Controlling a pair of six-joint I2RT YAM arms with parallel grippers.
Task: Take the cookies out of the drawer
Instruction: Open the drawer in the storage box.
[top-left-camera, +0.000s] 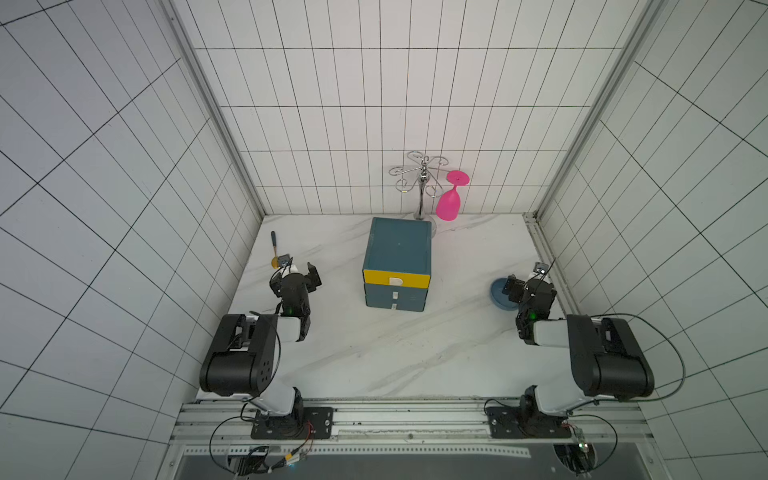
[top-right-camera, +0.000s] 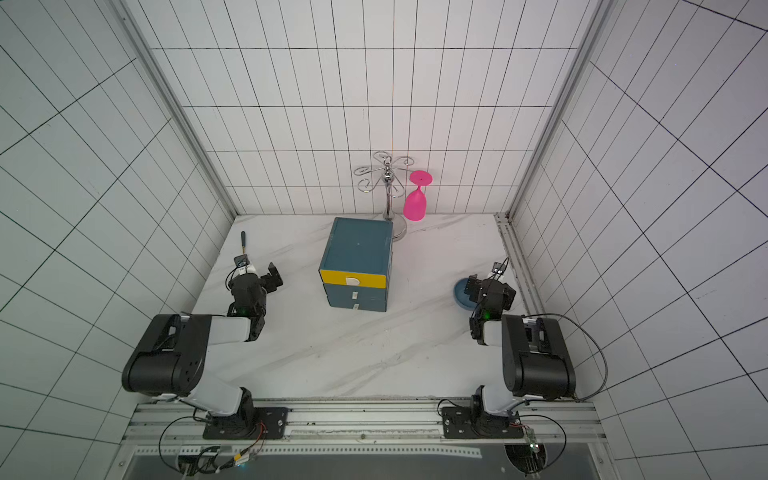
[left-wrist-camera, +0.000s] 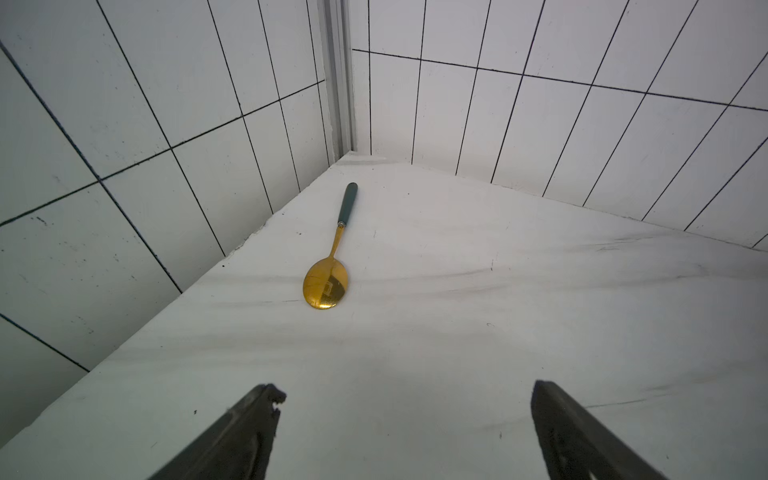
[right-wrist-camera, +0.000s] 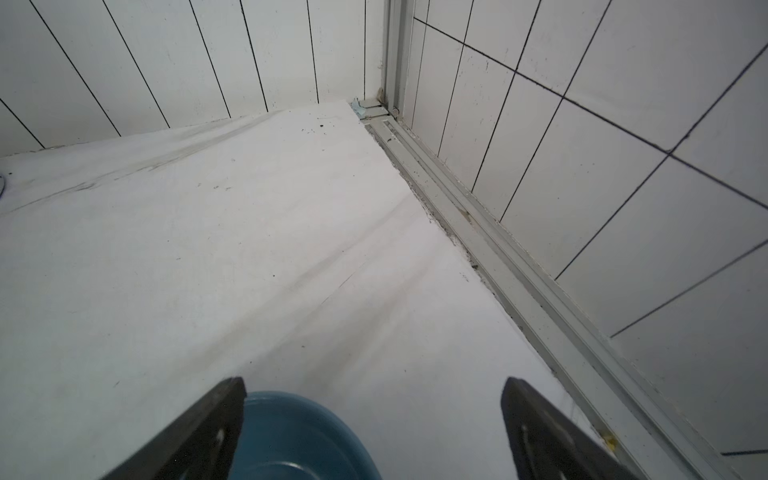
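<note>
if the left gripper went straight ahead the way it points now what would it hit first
Most likely the gold spoon on the table, bowl end nearest the open left gripper. Its height is unclear, so it might pass over the spoon to the wall corner.

Black motor housings (top-left-camera: 237, 365) are joined by white link shells (top-left-camera: 276, 397); thin black cables (top-left-camera: 683, 372) are looped around, green lights (top-left-camera: 288, 310) lit.
</note>
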